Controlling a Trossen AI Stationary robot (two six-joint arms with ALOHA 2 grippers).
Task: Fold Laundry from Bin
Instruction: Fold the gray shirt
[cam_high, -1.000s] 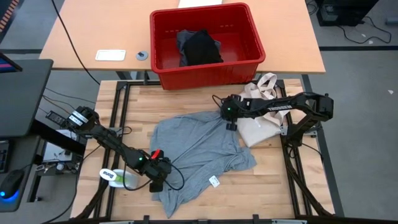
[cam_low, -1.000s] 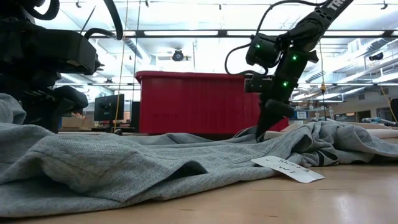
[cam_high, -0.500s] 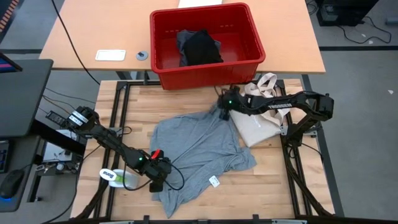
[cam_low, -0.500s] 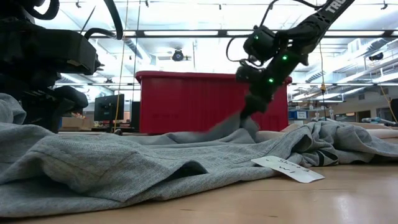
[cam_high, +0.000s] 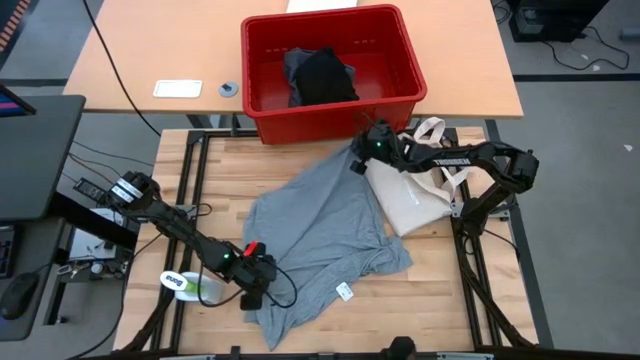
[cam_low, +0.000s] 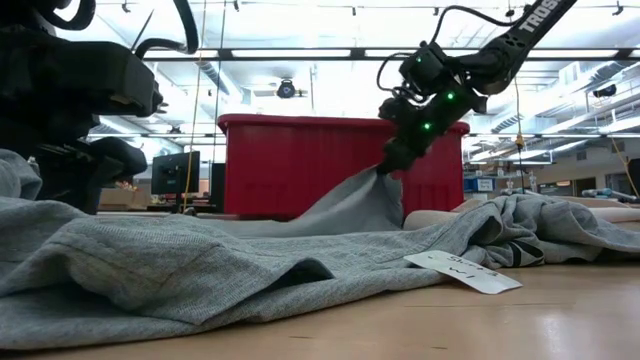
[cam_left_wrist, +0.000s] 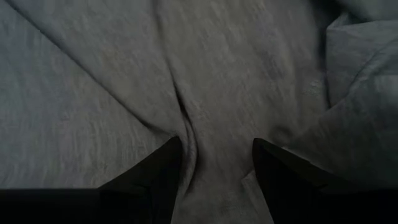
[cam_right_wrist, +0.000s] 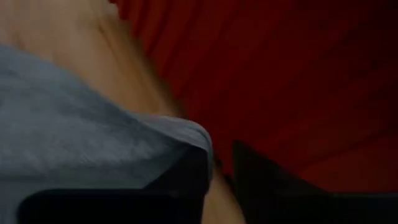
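Right gripper (cam_high: 357, 160) holds up a corner of the light grey T-shirt (cam_high: 320, 235), jaws part open, the hem against its left finger with a gap beside it in the right wrist view. The cloth lifts in a tent toward the red bin (cam_high: 400, 105), which stands just beyond it. The rest of the shirt lies spread and rumpled on the wooden table (cam_high: 440, 290).

Left gripper (cam_high: 254, 292) sits low at the near edge of the shirt. Its jaws stand spread with a ridge of grey cloth between them (we judge it to be pressing down, not gripping).

Risks as we see them:
- The hold is on a thin edge only. A quick pull could slip the hem out and drop the corner.
- If the left gripper does not pin the near edge, the whole shirt may drag across the table instead of stretching flat.
- The lifted corner is near the bin wall and could catch on it.
- The cream tote bag (cam_high: 415, 205) lies touching the shirt's right side, under the right arm. It could be swept along.

Count:
- One grey T-shirt on the table, with one white tag (cam_high: 346, 292) at its edge.
- One bin, with one black garment (cam_high: 328, 78) in it, lying over another, greyer cloth.
- One tote bag.
- Two arms.
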